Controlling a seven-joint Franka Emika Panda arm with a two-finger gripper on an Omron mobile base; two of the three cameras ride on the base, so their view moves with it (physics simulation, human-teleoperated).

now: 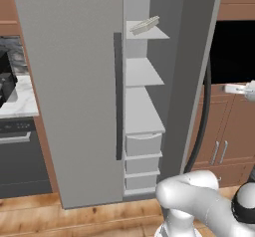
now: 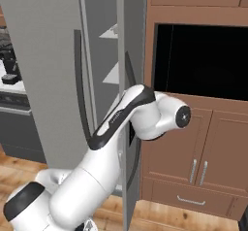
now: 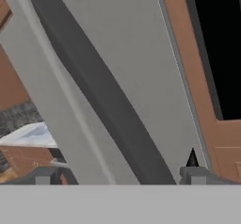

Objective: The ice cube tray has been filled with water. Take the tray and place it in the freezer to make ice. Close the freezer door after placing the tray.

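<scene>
The freezer (image 1: 74, 81) is a tall grey two-door unit. Its left door is closed and its right door (image 1: 187, 81) stands open, seen nearly edge-on. The ice cube tray (image 1: 145, 26) lies on an upper white shelf inside. It is out of sight in the hand view. In the hand view my gripper (image 3: 117, 171) is open against the open door's outer face. The dark bar handle (image 3: 94, 86) runs between its fingertips (image 3: 192, 164). In the right base view my hand is hidden behind my own arm.
Brown wooden cabinets (image 2: 203, 147) and a dark recess (image 2: 203, 60) stand right of the open door. A counter (image 1: 20, 99) with dark appliances sits to the left. White shelves and drawers (image 1: 143, 146) fill the freezer below the tray. The floor is wood.
</scene>
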